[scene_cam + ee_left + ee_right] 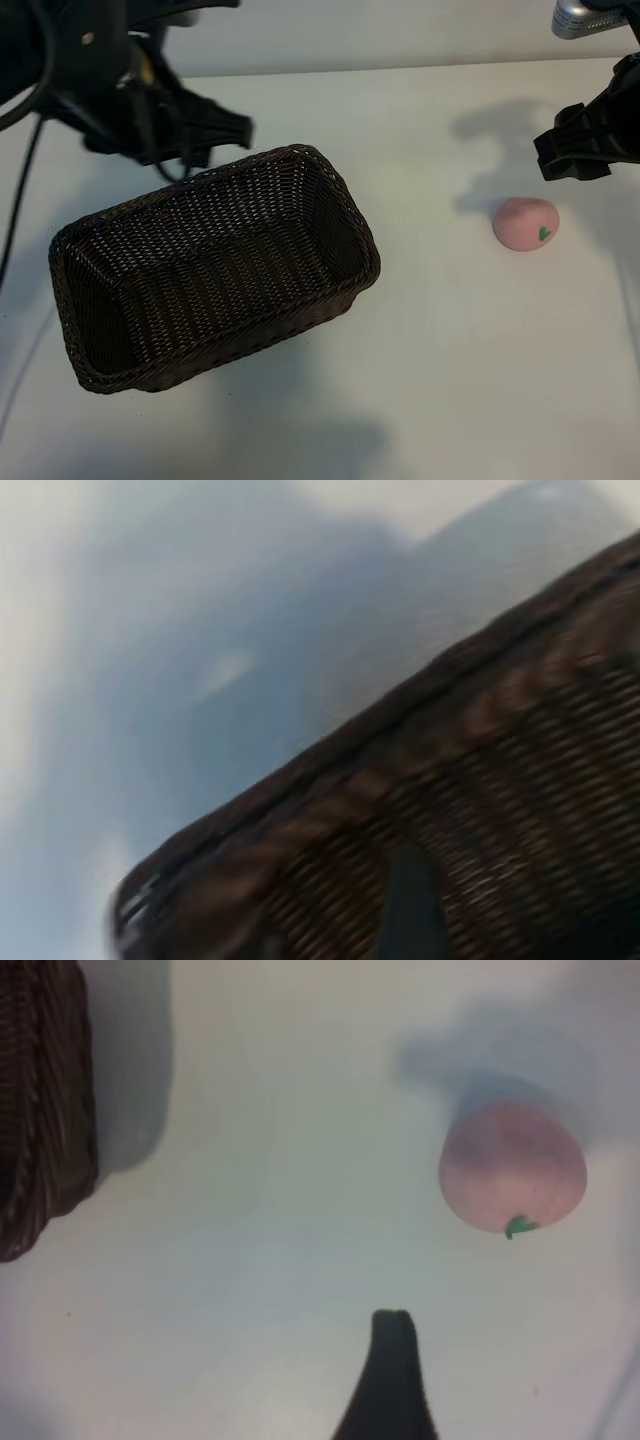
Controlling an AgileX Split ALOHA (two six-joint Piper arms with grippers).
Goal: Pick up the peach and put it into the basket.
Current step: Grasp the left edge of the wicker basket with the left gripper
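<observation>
One small round pink toy peach (pixel 525 223) sits beside the open right gripper (pixel 590 140); a nudge could roll it farther from the big brown woven basket (pixel 330 185).

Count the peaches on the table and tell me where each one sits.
1. The peach lies on the white table, right of the basket and apart from it. The basket looks empty.

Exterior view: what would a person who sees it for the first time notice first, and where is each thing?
The large dark brown wicker basket dominates, lying at an angle on the white table at the view's left, with nothing inside it. To its right, apart from it, sits the small pink peach with a green leaf mark. The right end effector hangs open just above the peach, and the left end effector hangs over the basket's far rim.
</observation>
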